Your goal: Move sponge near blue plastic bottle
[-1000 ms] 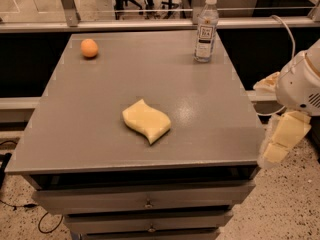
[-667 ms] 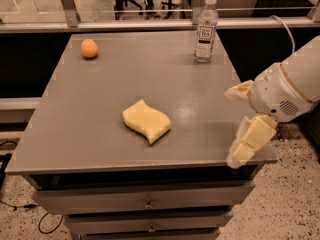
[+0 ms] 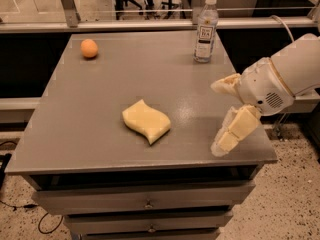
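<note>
The pale yellow sponge [image 3: 146, 121] lies flat on the grey table [image 3: 100, 94], a little in front of its middle. The blue plastic bottle [image 3: 206, 30], clear with a white cap and a label, stands upright at the table's far right edge. My gripper [image 3: 217, 117] hangs over the table's right front part, to the right of the sponge and apart from it. Its two pale yellow fingers [image 3: 235, 130] are spread wide and hold nothing. The white arm reaches in from the right.
An orange ball [image 3: 89, 48] sits at the table's far left. The table has drawers [image 3: 147, 203] below its front edge. A rail and a chair stand behind the table. A cable hangs at the right.
My gripper has moved left from beside the table's right edge to over its right front part, nearer the sponge. The sponge, bottle and orange ball have not moved.
</note>
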Robot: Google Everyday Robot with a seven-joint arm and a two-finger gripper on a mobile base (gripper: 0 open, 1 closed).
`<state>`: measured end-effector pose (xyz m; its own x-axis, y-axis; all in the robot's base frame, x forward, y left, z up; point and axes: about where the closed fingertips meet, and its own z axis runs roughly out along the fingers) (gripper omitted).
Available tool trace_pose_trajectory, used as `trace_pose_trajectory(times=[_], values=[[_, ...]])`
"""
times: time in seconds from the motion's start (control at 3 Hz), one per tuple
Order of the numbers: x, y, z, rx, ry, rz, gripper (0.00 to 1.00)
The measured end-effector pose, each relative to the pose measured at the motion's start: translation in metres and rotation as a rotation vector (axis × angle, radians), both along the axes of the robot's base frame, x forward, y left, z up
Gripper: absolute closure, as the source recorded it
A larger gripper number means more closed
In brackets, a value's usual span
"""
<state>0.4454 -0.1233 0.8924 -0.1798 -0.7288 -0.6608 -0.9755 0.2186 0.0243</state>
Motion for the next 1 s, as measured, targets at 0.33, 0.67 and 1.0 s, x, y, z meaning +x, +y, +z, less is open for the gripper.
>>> trace_pose_trajectory(times=[0.33,0.67,1.0], values=[[0.015,0.035,-0.005,0.065,-0.054,0.066,0.00],[0.032,0.073,-0.010,0.122,-0.101,0.130,0.00],[0.046,0.112,-0.028,0.173,-0.135,0.166,0.00]])
